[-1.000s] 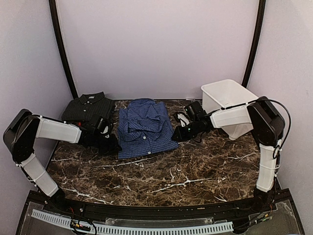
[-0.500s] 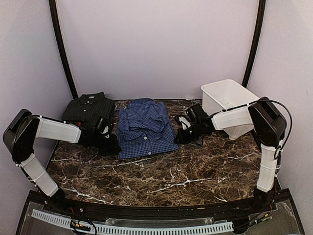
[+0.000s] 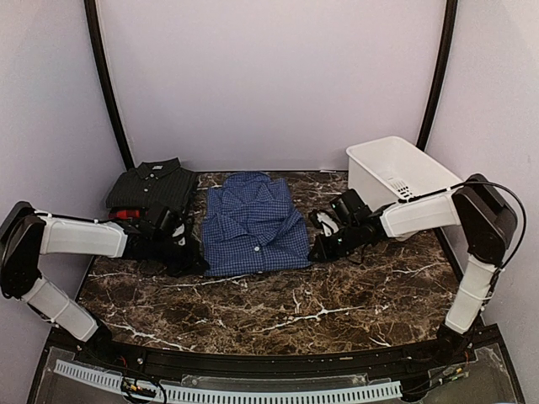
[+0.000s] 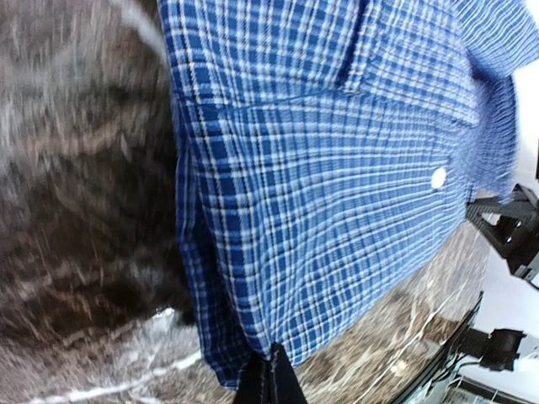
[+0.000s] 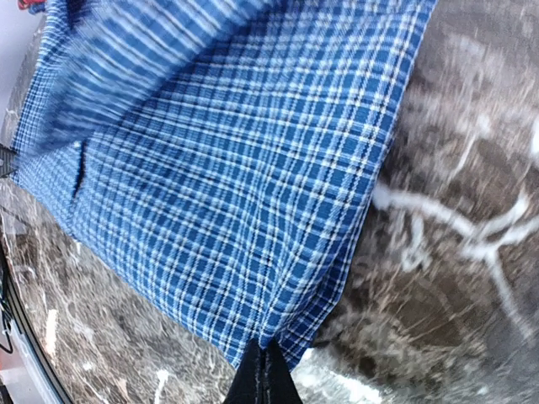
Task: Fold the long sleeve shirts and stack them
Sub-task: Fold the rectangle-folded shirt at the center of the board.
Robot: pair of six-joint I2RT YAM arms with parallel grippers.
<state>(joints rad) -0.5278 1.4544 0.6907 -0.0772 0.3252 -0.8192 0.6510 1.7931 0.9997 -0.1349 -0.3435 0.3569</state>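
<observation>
The blue checked shirt point(image 3: 254, 224) lies folded on the dark marble table, at the middle back. My left gripper point(image 3: 199, 264) is shut on its near left corner; the left wrist view shows the fingers point(image 4: 271, 380) pinching the cloth point(image 4: 337, 194). My right gripper point(image 3: 313, 255) is shut on its near right corner, also seen in the right wrist view point(image 5: 264, 379), where the blue cloth point(image 5: 227, 185) fills most of the frame. The dark check shirt point(image 3: 153, 185) lies folded at the back left. A bit of red point(image 3: 124, 215) shows under its near edge.
A white plastic basket point(image 3: 398, 172) stands at the back right, close behind my right arm. The marble table point(image 3: 278, 311) stretches in front of the shirts. Purple walls close in the back and sides.
Both grippers have pulled the blue shirt's near corners toward the front and outward. The shirt now lies flatter and wider. Both arms have stretched.
</observation>
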